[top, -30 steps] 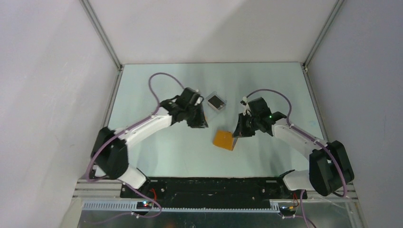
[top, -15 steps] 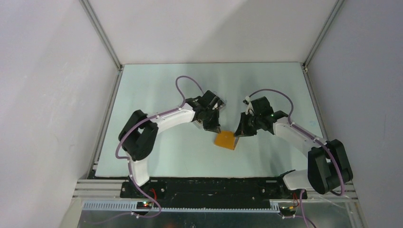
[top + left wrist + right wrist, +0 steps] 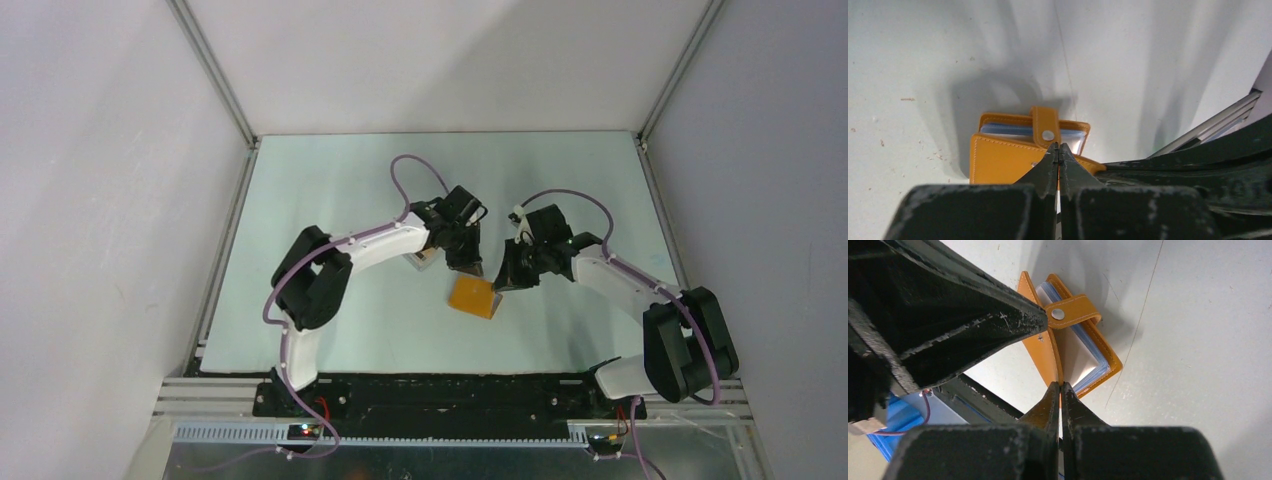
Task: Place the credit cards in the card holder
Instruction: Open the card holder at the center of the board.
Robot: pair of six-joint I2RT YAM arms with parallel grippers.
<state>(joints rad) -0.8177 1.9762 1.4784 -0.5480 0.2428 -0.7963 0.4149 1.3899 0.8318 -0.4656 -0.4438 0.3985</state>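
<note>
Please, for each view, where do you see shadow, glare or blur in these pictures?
Top external view: even light, no glare, and the card holder is small but sharp. Left wrist view: a broad soft shadow lies on the table behind the holder, and the near parts of both grippers are blurred. Right wrist view: white glare sits on the holder's clear sleeve, and its stitching is in focus.

Pale green table [image 3: 330, 200], orange card holder [image 3: 472, 296]

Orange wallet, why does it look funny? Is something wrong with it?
Nothing looks broken, but the card holder sits half open. Its front cover is tilted up, pinched at the edge by the right gripper, and the clasp strap sticks out unsnapped over the clear sleeves inside.
</note>
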